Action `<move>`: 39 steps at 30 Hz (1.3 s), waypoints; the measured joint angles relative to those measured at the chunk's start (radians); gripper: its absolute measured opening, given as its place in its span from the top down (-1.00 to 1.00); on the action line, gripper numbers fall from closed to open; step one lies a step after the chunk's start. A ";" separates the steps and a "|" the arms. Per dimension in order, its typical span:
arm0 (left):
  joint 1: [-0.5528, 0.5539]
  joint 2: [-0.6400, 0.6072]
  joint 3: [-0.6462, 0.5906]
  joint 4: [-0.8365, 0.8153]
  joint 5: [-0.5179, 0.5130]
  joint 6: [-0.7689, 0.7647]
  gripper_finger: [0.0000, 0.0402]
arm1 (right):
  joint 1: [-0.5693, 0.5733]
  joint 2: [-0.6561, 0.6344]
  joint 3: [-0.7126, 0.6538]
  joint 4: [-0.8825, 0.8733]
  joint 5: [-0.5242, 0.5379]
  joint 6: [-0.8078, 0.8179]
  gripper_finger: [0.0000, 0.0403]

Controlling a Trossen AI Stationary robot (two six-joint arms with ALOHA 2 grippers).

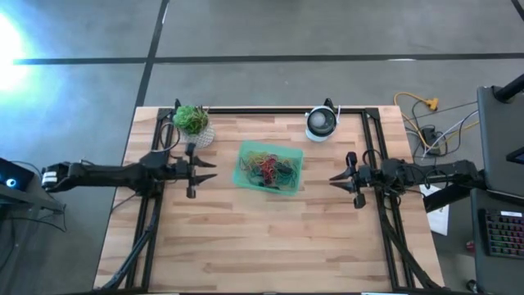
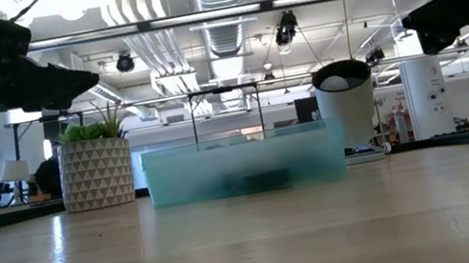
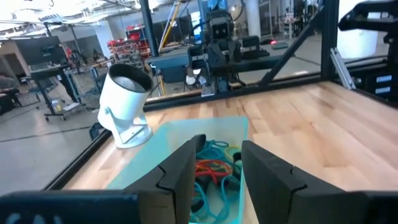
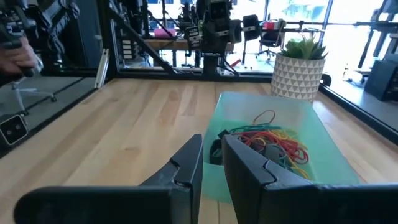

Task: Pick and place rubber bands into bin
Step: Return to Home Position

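The rubber bands (image 1: 268, 168) lie in a tangled heap of red, orange, yellow, green and dark loops inside the bin (image 1: 240, 174), which sits on the worktop (image 1: 262, 238) a little toward its far edge. I see no loose band outside the bin from above, so I judge the sorting is about done.

My left end effector (image 1: 206, 170) hangs just off the bin's left wall, raised clear of the wood, its fingers apart and holding nothing. My right end effector (image 1: 336, 179) hangs a bit farther off the bin's right wall, fingers narrowly parted and also empty. Both point inward at the bin from a height, which suits a rest pose: nothing is carried, and neither arm shadows the heap.

Beyond the bin's far-left corner stands a potted plant (image 1: 194, 124); beyond its far-right corner, a round white device (image 1: 322, 123). Neither stands between the bin and my arms.
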 joint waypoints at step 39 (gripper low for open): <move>-0.092 -0.366 -0.002 -0.439 0.043 0.074 0.42 | 0.000 0.025 0.001 0.000 -0.001 -0.029 0.72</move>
